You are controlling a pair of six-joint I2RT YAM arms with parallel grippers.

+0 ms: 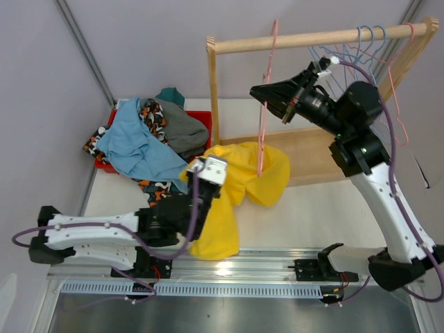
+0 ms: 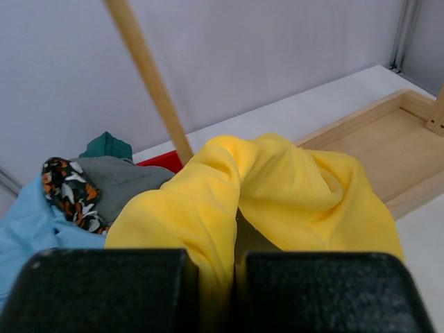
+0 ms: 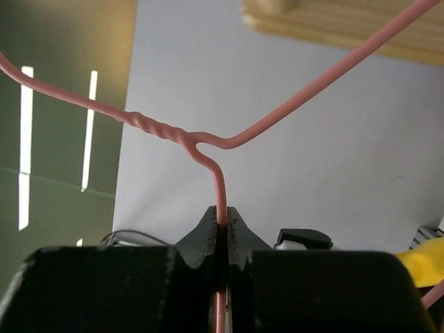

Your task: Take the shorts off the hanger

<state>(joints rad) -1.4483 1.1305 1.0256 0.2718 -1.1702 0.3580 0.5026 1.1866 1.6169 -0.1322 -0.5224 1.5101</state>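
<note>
**Left fingers pinch the yellow shorts; right fingers hold the hanger's neck**

Black left fingers [image 2: 111,291] fill the bottom of the left wrist view, closed tight on a fold of the yellow shorts [image 2: 291,187]. From there the shorts hang in the air above the counter [image 1: 326,208] in the middle of the top view. The right fingers [image 3: 104,291] are clamped on the straight wire just under the twisted neck of the pink hanger [image 3: 223,184], high in the upper middle of the top view. The hanger's lower end reaches down to the yellow cloth; whether it is threaded through the shorts cannot be told.

Risks, as a judgement:
- If cloth is caught on the wire, a pull toward the lower left could drag the hanger through the right fingers or twist it.
- A loose grip on thin wire invites slipping.

The other 4 pairs lie heaped in the red bin [image 1: 201,118] at upper left. The rack's post [image 1: 211,90] stands between that bin and the yellow shorts, an edge to snag on. Spare hangers [image 1: 364,41] crowd the rail's right end. Open counter lies lower middle and lower right.
</note>
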